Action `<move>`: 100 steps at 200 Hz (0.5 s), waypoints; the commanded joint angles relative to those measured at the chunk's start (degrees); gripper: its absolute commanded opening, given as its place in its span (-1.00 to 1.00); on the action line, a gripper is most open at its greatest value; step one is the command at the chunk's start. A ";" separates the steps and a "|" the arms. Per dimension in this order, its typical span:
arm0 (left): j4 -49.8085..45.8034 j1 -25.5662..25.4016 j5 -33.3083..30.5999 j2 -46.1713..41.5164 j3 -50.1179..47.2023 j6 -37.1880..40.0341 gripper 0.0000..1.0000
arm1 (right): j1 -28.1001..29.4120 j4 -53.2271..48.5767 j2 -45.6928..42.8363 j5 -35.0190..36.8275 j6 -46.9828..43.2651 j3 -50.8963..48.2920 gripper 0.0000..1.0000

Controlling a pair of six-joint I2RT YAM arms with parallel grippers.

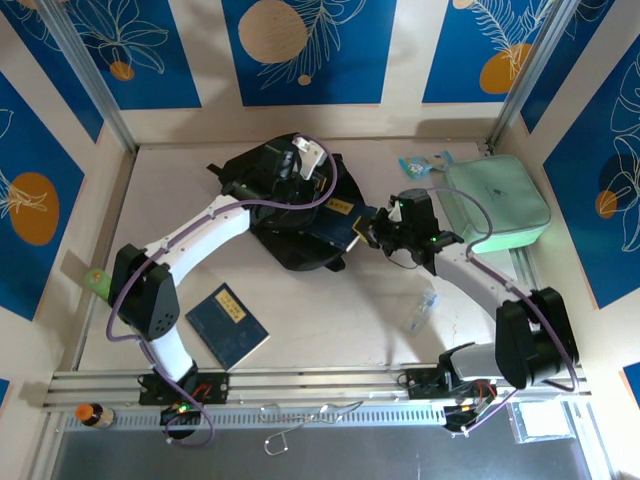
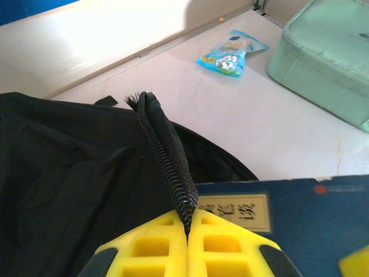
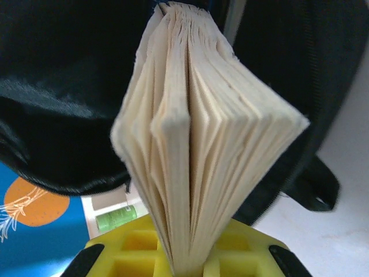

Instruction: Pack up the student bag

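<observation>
The student bag (image 1: 285,215), a black soft backpack, lies at the middle of the table. My left gripper (image 1: 300,168) is over its top and shut on the bag's zipper edge (image 2: 167,156), which it holds lifted between the yellow pads (image 2: 155,248). My right gripper (image 1: 385,228) is shut on a dark blue book (image 1: 340,225) at the bag's right side. The book's cream pages (image 3: 202,150) fan out from the right gripper (image 3: 187,262) toward the black fabric (image 3: 69,86). The book's cover (image 2: 300,213) with its label lies just beside the lifted edge.
A second dark blue book (image 1: 228,325) lies near the front left. A mint-green zip case (image 1: 497,200) and a blue snack packet (image 1: 418,163) sit at the back right. A clear small bottle (image 1: 420,312) lies at the front right, a green item (image 1: 97,280) at the left wall.
</observation>
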 commanded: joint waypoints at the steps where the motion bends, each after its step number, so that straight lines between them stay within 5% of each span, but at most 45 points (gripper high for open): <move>1: 5.06 -0.22 3.29 -3.12 -0.45 -0.65 -1.00 | 0.38 4.74 2.46 0.40 3.29 3.81 -0.94; 100: 8.05 -0.27 3.78 -4.43 -1.96 -2.72 -1.00 | 3.15 2.35 26.19 7.88 8.46 20.31 -0.94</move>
